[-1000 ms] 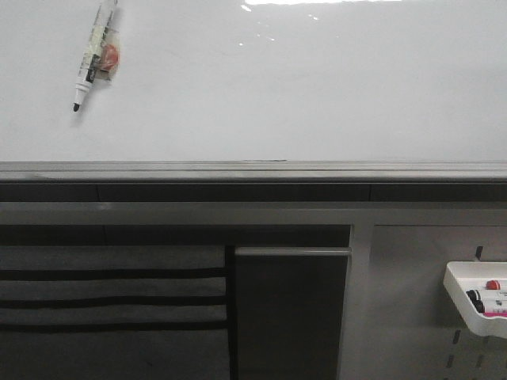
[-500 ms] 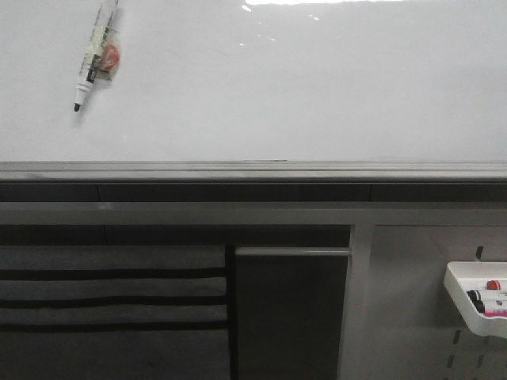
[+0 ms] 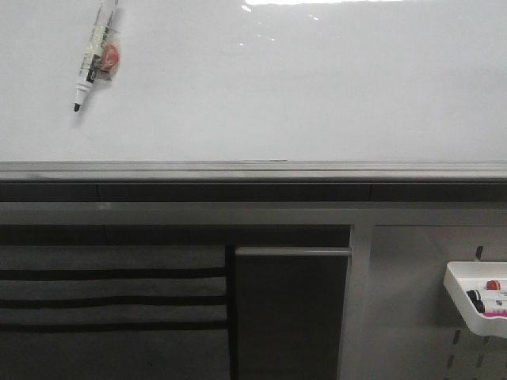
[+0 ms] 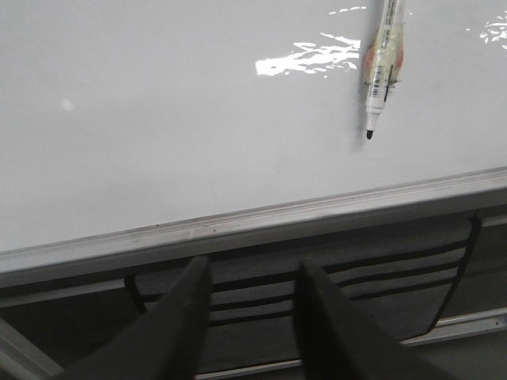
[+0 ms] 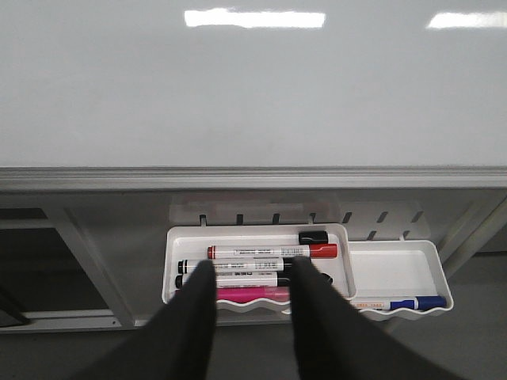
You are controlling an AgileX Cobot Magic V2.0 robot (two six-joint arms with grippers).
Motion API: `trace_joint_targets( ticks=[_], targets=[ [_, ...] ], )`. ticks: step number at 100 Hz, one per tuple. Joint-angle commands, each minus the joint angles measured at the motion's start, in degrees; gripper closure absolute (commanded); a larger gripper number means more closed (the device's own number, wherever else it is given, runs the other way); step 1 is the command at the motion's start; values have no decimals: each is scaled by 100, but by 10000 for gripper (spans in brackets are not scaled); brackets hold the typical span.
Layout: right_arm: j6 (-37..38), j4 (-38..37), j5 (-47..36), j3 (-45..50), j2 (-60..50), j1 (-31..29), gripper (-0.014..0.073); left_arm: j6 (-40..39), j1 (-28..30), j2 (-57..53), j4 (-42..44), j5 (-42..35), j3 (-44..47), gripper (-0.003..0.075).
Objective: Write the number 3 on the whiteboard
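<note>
The whiteboard fills the upper half of the front view, with a grey metal ledge along its lower edge. No number 3 shows on it. An uncapped black-tipped marker hangs against the board at its upper left, tip down; it also shows in the left wrist view. My left gripper is open and empty, below the ledge. My right gripper is open and empty, in front of a white tray of several markers below the board.
A white marker tray hangs at the lower right on a slotted panel. A second tray beside it holds a blue marker. Below the ledge are a grey striped panel and a dark door.
</note>
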Motion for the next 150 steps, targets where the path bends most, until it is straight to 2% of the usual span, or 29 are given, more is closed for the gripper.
trace_joint_targets(
  ticks=[1, 4, 9, 44, 64, 76, 87, 94, 115, 137, 150],
  targets=[
    [-54, -134, -365, -208, 48, -4, 242, -53, -45, 57, 9, -483, -209, 266],
    [-54, -134, -365, -208, 48, -4, 209, -53, -45, 57, -6, -513, -209, 225],
    [-54, -134, -365, -208, 48, -4, 186, -53, -45, 57, -6, -544, -209, 202],
    [-54, -66, -365, -208, 48, -4, 190, -53, -45, 57, -16, -648, -209, 207],
    [-143, 1065, -351, -208, 48, 43, 191, -39, -56, 212, -591, -817, -171, 208],
    [-991, 2027, -325, -307, 82, 299, 191, 286, -54, 612, -728, -954, -186, 208],
    [-1927, 3058, -312, -459, 120, 684, 191, 732, -59, 1158, -1223, -954, -370, 208],
    [-2210, 3366, -335, -508, 135, 925, 191, 1007, -59, 1553, -1451, -998, -530, 208],
    [-2234, 3411, -504, -520, 220, 1468, 191, 1009, -292, 2831, -1622, -1348, -1147, 208],
    [-2234, 3411, -554, -520, 229, 1511, 191, 1018, -1028, 3992, -1246, -1917, -1712, 208],
    [-2234, 3411, -567, -520, 229, 1511, 191, 1018, -1090, 4517, -1159, -2214, -1961, 208]
  ],
)
